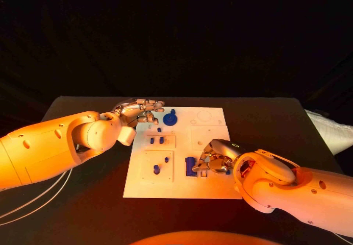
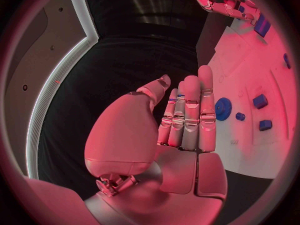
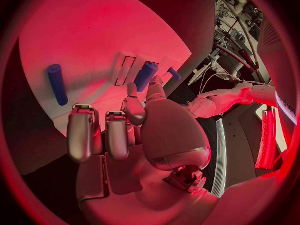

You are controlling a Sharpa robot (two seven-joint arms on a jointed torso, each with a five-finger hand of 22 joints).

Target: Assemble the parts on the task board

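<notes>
Hovering over white plastic task board point(image 1: 209, 191) on black tabletop point(image 1: 265, 109), right robot hand point(image 1: 213, 161) curls fingers near blue block point(image 1: 191, 166), seemingly to seat it; grasp unclear. Left robot hand point(image 1: 140, 112) flat, empty, beside blue round gear point(image 1: 170, 120), likely waiting.

White task board point(image 1: 209, 189) lies flat, small blue parts point(image 1: 170, 120) scattered on it.
</notes>
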